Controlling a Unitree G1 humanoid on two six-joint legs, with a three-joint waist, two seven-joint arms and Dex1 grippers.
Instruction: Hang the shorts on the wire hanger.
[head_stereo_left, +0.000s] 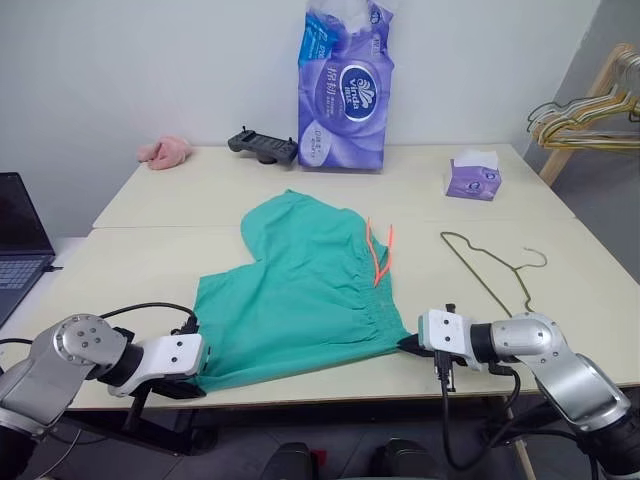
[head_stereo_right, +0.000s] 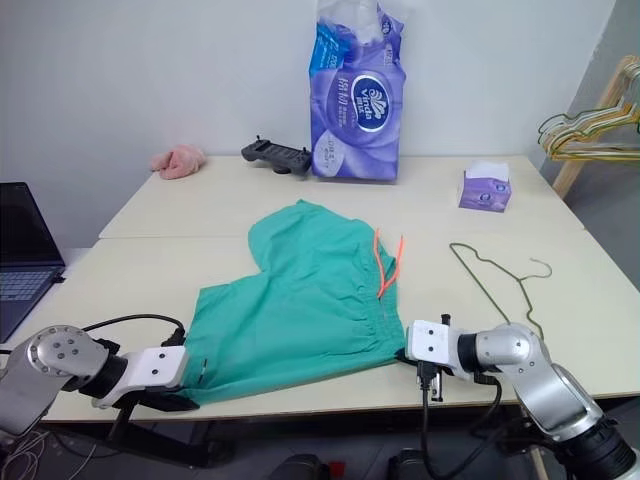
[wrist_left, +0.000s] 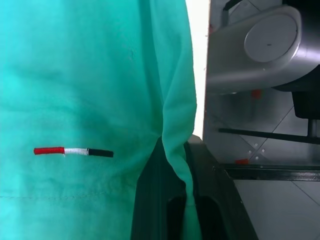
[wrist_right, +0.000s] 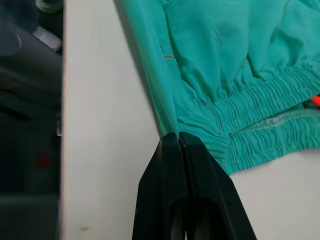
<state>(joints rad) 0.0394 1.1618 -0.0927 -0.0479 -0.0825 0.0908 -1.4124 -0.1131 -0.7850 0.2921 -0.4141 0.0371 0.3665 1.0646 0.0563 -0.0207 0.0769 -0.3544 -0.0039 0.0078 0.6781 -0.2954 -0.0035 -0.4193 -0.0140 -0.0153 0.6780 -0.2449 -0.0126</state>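
I have both arms low at the near table (head_stereo_left: 300, 190) edge. My left pincer (head_stereo_left: 197, 372) is clenched on the shorts (head_stereo_left: 300, 290) at their near-left hem; my right pincer (wrist_right: 179, 142) pinches the waistband corner. The wire hanger (head_stereo_left: 490, 268) lies just right of the shorts.

Shorts (head_stereo_left: 300, 290): teal-green, gathered elastic waistband, orange drawstring (head_stereo_left: 378, 255); spread flat on table (head_stereo_left: 180, 200), near its front edge, waistband toward the hanger. Wire hanger (head_stereo_left: 490, 270): thin, dark olive, lying flat on table just right of shorts, apart from them.
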